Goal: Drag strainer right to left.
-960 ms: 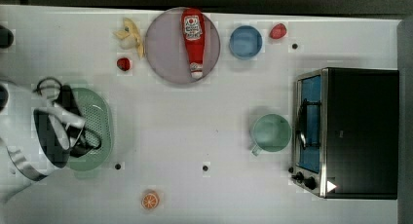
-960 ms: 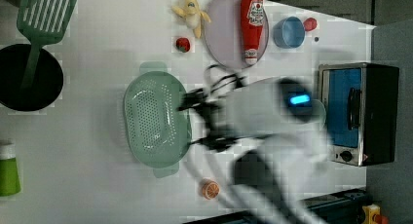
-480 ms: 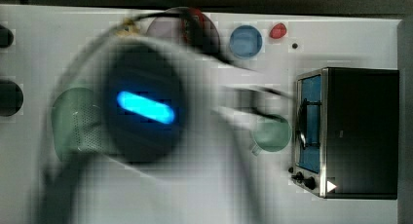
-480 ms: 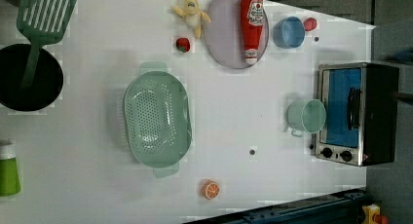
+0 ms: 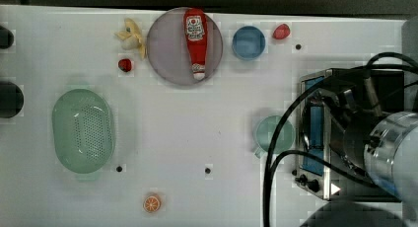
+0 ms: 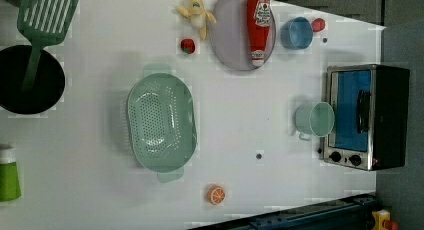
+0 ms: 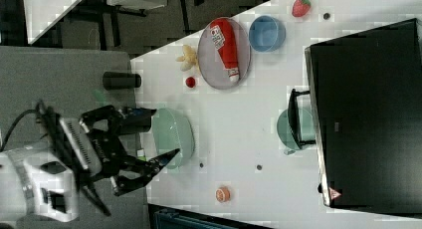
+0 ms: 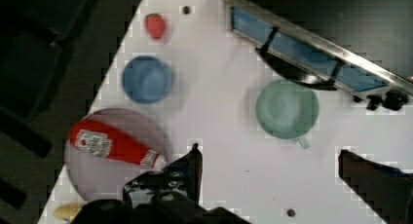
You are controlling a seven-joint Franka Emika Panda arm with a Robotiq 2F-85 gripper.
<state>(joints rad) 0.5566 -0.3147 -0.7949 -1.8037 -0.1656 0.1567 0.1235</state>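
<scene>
The pale mint-green oval strainer [image 5: 84, 131] lies on the white table at the top view's left, holes showing in its base [image 6: 161, 121]. Nothing is in it. In the right view my gripper [image 7: 166, 133] is open high above the table, only overlapping the strainer in the picture. The wrist view shows my gripper [image 8: 268, 153] open, fingers wide apart with nothing between them, above bare table between the plate and the mug. In the top view my arm [image 5: 379, 143] hangs over the toaster oven, far from the strainer.
A round mint-green mug [image 5: 273, 133] stands by the toaster oven [image 6: 367, 115]. A ketchup bottle [image 5: 195, 39] lies on a grey plate [image 5: 165, 49]; a blue bowl [image 5: 248, 42], strawberry [image 5: 281, 31], banana [image 5: 130, 37] and orange slice [image 5: 152, 203] are around. A black pan [image 6: 30, 85] holds a green spatula.
In the top view my arm swung from over the strainer across the table to the toaster oven side. It left the left view. The strainer stayed put.
</scene>
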